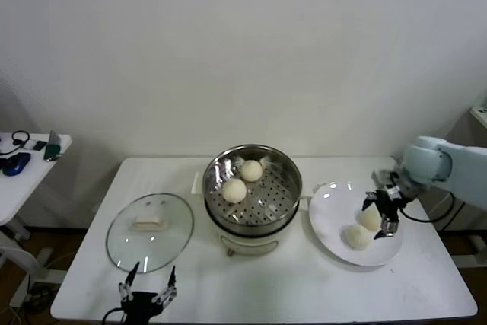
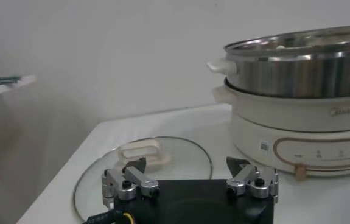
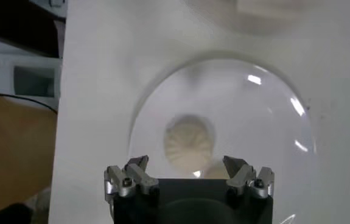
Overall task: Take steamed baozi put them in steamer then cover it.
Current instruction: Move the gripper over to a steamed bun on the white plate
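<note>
At right of frame, the right gripper (image 1: 383, 215) hangs open over the plate (image 1: 335, 245), straddling one baozi (image 1: 370, 220), not gripping.

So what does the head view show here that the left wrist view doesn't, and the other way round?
Only the head view shows the two baozi on the steamer's perforated floor, the white plate with two more baozi, and the right gripper open over that plate. Only the left wrist view shows the front control panel on the steamer's white base. Both show the steamer, the cover lying on the table, and the left gripper, open near the cover.
</note>
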Robot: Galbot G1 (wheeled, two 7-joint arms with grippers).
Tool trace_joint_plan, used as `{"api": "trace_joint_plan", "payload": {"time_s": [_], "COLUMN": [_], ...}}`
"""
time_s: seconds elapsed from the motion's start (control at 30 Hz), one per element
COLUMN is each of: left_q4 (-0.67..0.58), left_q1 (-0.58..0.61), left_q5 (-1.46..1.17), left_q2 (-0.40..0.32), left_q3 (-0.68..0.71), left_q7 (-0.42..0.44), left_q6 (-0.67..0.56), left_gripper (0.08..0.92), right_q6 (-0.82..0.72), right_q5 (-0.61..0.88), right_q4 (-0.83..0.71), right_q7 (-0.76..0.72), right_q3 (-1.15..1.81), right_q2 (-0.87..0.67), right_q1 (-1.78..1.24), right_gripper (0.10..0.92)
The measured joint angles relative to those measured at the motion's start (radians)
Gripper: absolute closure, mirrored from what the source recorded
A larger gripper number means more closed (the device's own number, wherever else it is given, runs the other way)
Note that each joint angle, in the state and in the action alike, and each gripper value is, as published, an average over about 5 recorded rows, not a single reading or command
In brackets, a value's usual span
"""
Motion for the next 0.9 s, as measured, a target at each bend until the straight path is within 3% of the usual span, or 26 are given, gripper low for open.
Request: {"api": "trace_joint_plan", "payload": {"time_s": [0.5,0.7,0.9], "left_q4": [0.000,-0.001,-0.006], "left_q1": [0.009,0.008,0.007], "left_q5": [0.005,0.005,0.005], "left_q2": [0.000,0.001,0.001], "left_q3": [0.005,0.005,0.006], "left_q7": [-0.004,-0.005,-0.004], "left_q6": [-0.006,-0.005,-0.002], "left_gripper": [0.177,0.177,0.177], "right_q6": [-0.035,-0.037,-0.025], "right_q5": [-0.115,-0.124,-0.122], "right_q4": [-0.072,-0.075,-0.071], "right_q7": [0.085,0.091,0.081], "right_q3": [0.217,0.247,0.246], "right_q2": [0.040,0.044,0.041], "right_q1": [-0.278,-0.311,-0.296], "right_gripper": [0.208,0.296,0.320]}}
